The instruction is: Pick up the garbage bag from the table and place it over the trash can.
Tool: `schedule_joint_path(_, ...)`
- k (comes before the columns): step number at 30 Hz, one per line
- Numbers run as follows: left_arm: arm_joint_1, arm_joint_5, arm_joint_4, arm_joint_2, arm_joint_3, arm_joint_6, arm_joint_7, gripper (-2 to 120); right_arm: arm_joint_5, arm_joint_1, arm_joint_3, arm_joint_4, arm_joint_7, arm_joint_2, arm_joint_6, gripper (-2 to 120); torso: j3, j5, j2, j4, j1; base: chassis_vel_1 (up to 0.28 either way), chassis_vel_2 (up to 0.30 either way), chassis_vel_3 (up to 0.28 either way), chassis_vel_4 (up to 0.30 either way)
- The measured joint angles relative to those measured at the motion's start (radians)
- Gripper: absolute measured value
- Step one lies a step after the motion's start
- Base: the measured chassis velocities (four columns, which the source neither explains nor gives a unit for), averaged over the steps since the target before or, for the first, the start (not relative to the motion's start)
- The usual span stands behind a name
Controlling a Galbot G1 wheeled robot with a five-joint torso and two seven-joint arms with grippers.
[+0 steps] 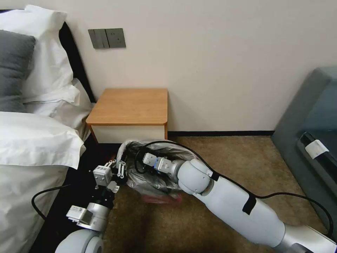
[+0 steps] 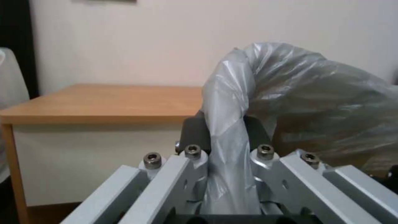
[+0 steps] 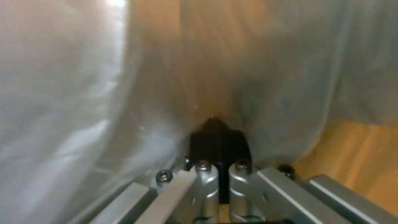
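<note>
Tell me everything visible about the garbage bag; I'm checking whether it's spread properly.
The garbage bag is thin, crinkly, translucent grey plastic, with a pinkish-red part low on its near side. It is off the table, held up above the carpet before it. The left gripper pinches a twisted fold of it shut between its fingers. The right gripper, closed, pushes into the film, which drapes around it.

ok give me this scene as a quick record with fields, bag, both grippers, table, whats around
garbage bag: grey translucent, off the table, held up in front of it over the carpet, pinkish-red rim at its lower edge
left gripper: shut on a fold of the bag's edge
right gripper: fingers together, pushed into the bag's plastic
table: wood top bare, white front
surroundings: bed on the robot's left, grey sofa on its right
</note>
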Motion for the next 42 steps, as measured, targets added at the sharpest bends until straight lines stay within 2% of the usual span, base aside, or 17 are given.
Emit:
schedule_joint_path(13,0.009,-0.028,-0.011,0.003,-0.008,0.003,0.006,7,0.009,0.000,0.022,-0.036,-0.008,0.001,-0.003,0,0.000,0.0000,0.000,0.0000,0.000,0.000,0.000,0.000,0.000)
schedule_joint_path(20,0.000,-0.063,0.001,0.002,-0.006,0.018,-0.024,7,0.089,-0.013,0.019,0.018,0.007,0.004,-0.016,0,0.000,0.0000,0.000,0.0000,0.000,0.000,0.000,0.000,0.000)
schedule_joint_path(22,-0.010,-0.104,0.026,0.002,-0.022,0.035,-0.047,7,0.135,-0.015,0.023,0.063,0.027,0.000,-0.022,0,0.000,0.0000,0.000,0.0001,0.000,0.000,0.000,0.000,0.000)
schedule_joint_path(31,-0.016,-0.171,0.072,-0.002,-0.037,0.061,-0.076,7,0.235,-0.035,0.036,0.146,0.064,-0.027,-0.039,0,0.000,0.0000,0.000,0.0000,0.000,0.000,0.000,0.000,0.000)
schedule_joint_path(42,-0.023,-0.188,0.101,-0.002,-0.051,0.080,-0.103,7,0.325,-0.067,0.055,0.210,0.083,-0.045,-0.043,0,0.000,0.0000,0.000,0.0000,0.000,0.000,0.000,0.000,0.000)
